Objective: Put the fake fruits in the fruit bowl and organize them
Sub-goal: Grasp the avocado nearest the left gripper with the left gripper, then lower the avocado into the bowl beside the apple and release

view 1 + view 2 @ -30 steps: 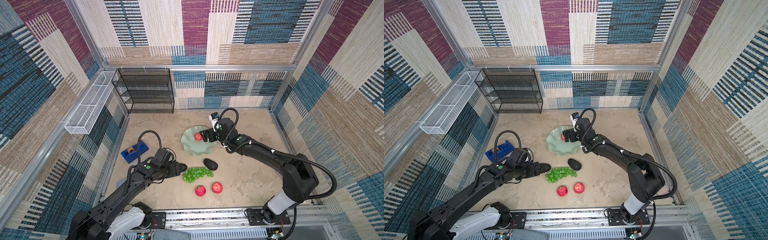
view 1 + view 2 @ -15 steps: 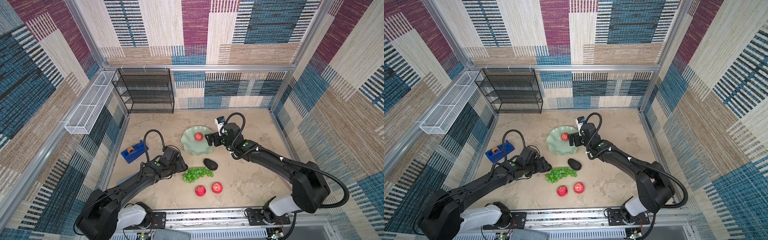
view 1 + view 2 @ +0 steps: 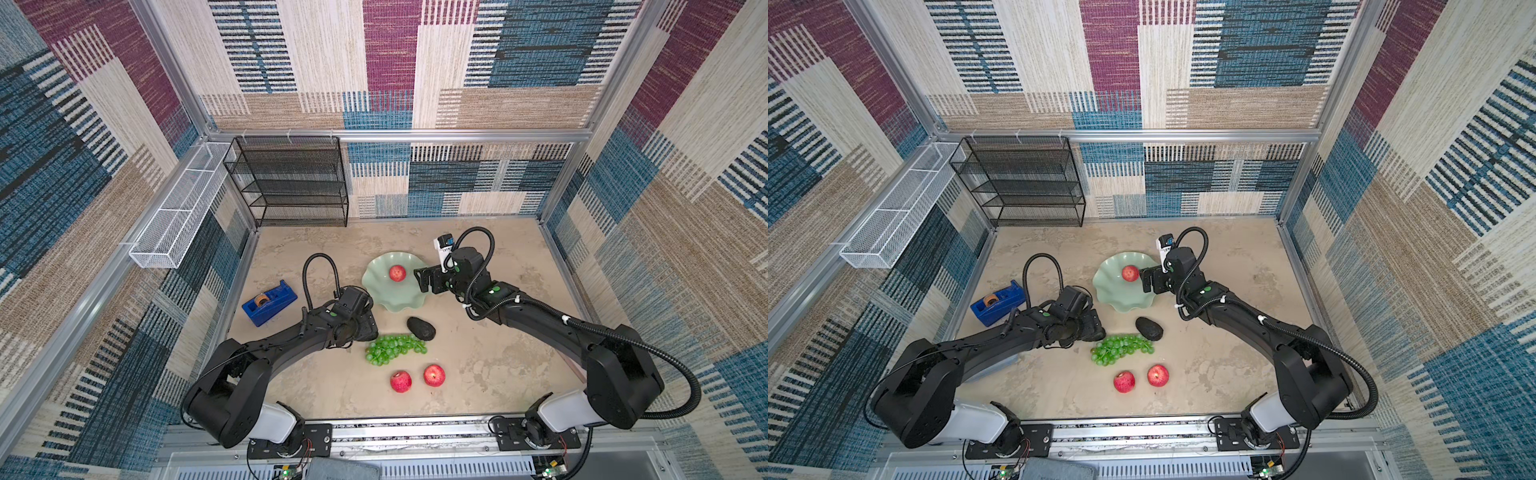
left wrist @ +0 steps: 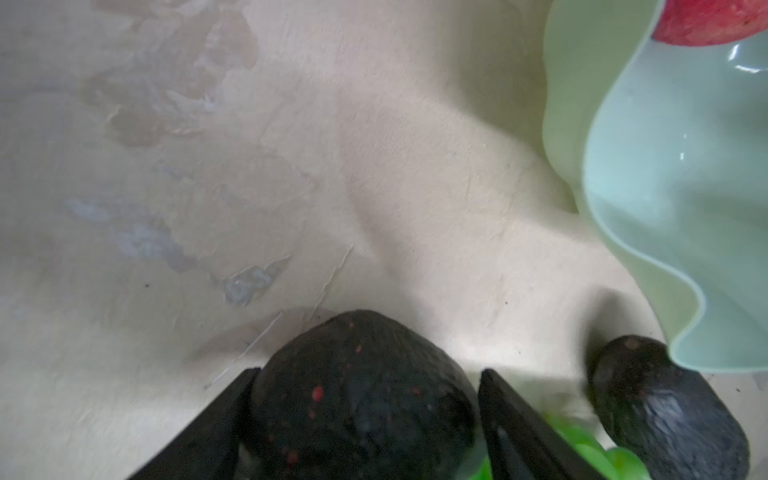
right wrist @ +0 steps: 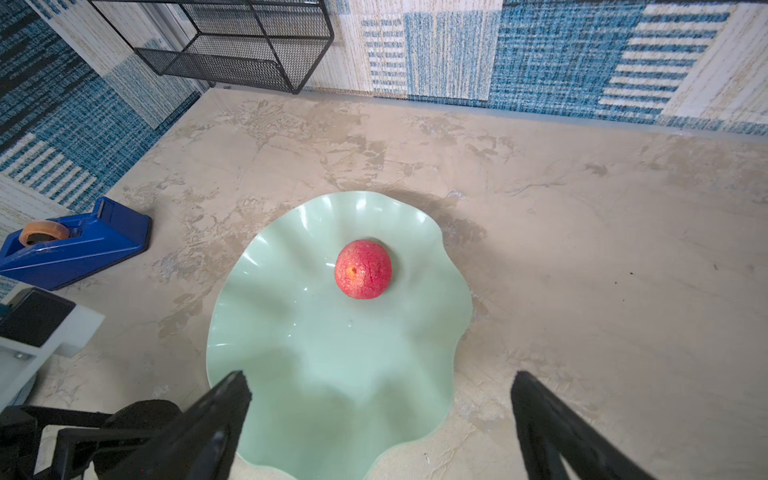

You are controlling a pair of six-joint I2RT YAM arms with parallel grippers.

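Note:
The mint-green fruit bowl (image 3: 386, 297) (image 5: 332, 353) holds one red apple (image 3: 397, 273) (image 5: 363, 269). My right gripper (image 3: 422, 280) (image 5: 379, 377) hangs open and empty at the bowl's right rim. My left gripper (image 3: 368, 328) (image 4: 368, 374) is shut on a dark avocado (image 4: 361, 395), just left of the green grapes (image 3: 392, 349) (image 4: 582, 453). The arm hides this avocado in both top views. A second avocado (image 3: 420, 328) (image 4: 665, 411) lies in front of the bowl. Two more apples (image 3: 400, 381) (image 3: 434, 375) sit nearer the table's front.
A blue tape dispenser (image 3: 269, 302) (image 5: 75, 245) stands at the left of the table. A black mesh rack (image 3: 291, 183) is against the back wall, and a white wire basket (image 3: 178, 208) hangs on the left wall.
My left gripper moved right over the avocado lying left of the grapes and closed on it. My right gripper, open throughout, backed away to the right from the apple in the bowl.

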